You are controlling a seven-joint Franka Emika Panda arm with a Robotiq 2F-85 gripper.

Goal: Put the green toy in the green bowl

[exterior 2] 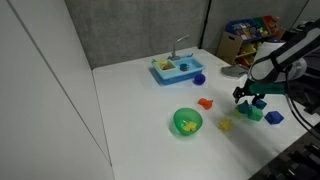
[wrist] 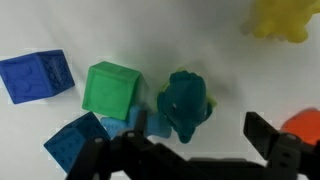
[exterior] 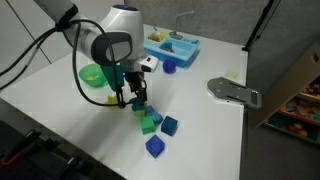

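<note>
The green toy (wrist: pixel 186 103) is a small dark teal figure lying on top of a yellow-green piece. It is close to a bright green cube (wrist: pixel 110 88) and a light blue block (wrist: pixel 140 122). My gripper (wrist: pixel 190 137) is open and empty. It hovers just above the toy, with one finger on each side. In both exterior views the gripper (exterior: pixel 133 98) (exterior 2: pixel 247 99) hangs low over the block cluster. The green bowl (exterior: pixel 92 75) (exterior 2: pixel 187 122) stands apart from the cluster, with a small yellow piece inside.
Blue cubes (wrist: pixel 37 76) (wrist: pixel 75 140) lie beside the green cube. A yellow toy (wrist: pixel 285 18) and an orange toy (wrist: pixel 305 125) lie close by. A blue tray (exterior: pixel 172 45) stands at the back. A grey flat object (exterior: pixel 232 91) lies near the table edge.
</note>
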